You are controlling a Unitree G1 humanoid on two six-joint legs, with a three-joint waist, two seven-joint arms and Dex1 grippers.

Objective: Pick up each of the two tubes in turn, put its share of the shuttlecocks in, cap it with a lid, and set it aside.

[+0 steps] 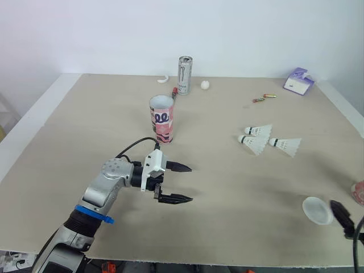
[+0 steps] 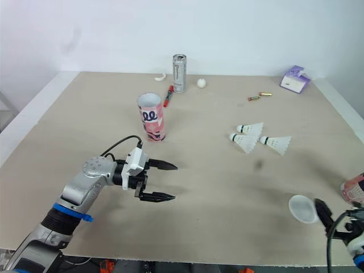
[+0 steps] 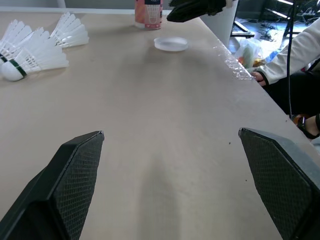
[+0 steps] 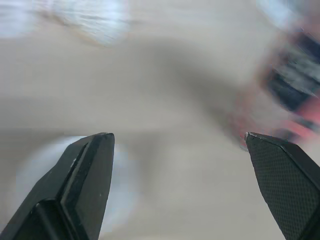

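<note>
One pink tube (image 1: pixel 161 119) stands upright and open-topped at the table's middle left. A second pink tube (image 2: pixel 354 190) stands at the right edge. Three white shuttlecocks (image 1: pixel 259 138) lie together right of centre. A round white lid (image 1: pixel 317 210) lies flat near the front right. My left gripper (image 1: pixel 185 183) hovers open and empty over bare table, in front of the first tube. At the front right corner my right gripper (image 4: pixel 177 136) is open, with one finger (image 1: pixel 340 213) beside the lid and the second tube just beyond it.
At the back stand a silver can (image 1: pixel 185 74), a white ball (image 1: pixel 205 85), a red marker (image 1: pixel 174 91), two small batteries (image 1: pixel 264 98) and a purple tissue pack (image 1: pixel 299 81). A person's white sleeve (image 3: pixel 295 55) rests at the table's front edge.
</note>
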